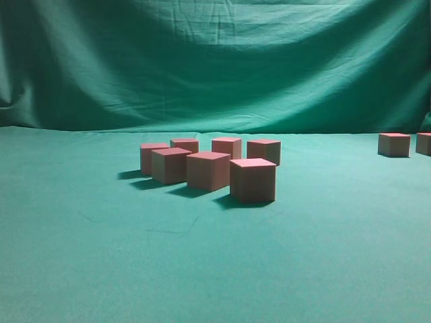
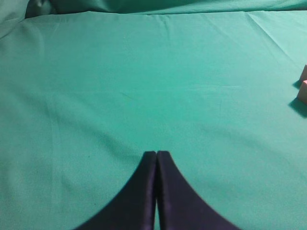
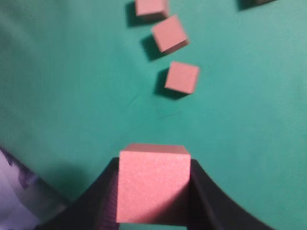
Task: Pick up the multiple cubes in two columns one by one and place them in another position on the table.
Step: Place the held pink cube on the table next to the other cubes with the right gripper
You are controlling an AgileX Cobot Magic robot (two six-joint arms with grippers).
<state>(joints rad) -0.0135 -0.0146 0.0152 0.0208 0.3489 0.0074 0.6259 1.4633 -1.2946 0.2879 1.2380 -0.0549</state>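
Cube, a small reddish-pink solid block (image 3: 153, 184), sits clamped between my right gripper (image 3: 153, 191)'s dark jaws above the green cloth table (image 3: 72, 96), lifted for relocation; my left gripper (image 2: 156, 154), pinched empty, waits aside.

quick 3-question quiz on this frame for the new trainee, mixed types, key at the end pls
1. True or false: the left gripper is shut and holds nothing.
2. What sits between the fingers of the right gripper? A) nothing B) a cube C) a fold of cloth
3. In the exterior view, how many cubes stand in the middle cluster on the table, apart from the two cubes at the right edge?

Key: 1 true; 2 B, the held cube; 3 seven.
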